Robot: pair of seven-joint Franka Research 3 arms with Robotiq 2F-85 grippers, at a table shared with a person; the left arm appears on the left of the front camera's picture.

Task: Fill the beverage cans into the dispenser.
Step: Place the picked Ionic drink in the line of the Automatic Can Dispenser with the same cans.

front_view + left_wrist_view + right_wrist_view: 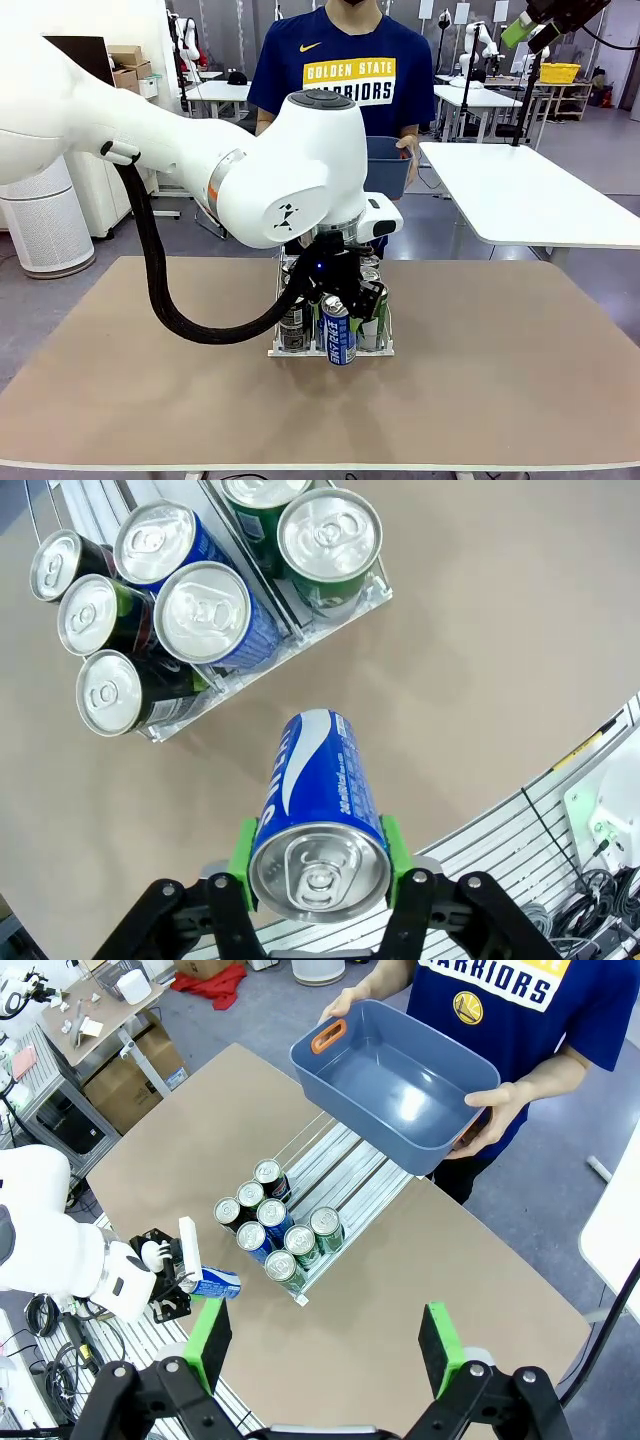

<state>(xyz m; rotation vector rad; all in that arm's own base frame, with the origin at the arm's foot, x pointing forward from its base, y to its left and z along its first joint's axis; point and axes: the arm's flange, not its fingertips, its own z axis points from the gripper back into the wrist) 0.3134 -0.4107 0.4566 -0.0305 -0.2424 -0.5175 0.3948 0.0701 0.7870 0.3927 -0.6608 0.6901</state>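
Left gripper [320, 880] clamps a blue can [318, 810] near the dispenser [335, 618]'s front edge; right gripper [325, 1345] gapes empty; probably best lifted over the middle lane.

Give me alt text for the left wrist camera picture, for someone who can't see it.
The left gripper clamps a slim blue aluminium can between its green pads, held over the tan table. Beyond it, the silver three-lane dispenser holds seven silver-topped cans: three black, two blue, two green.
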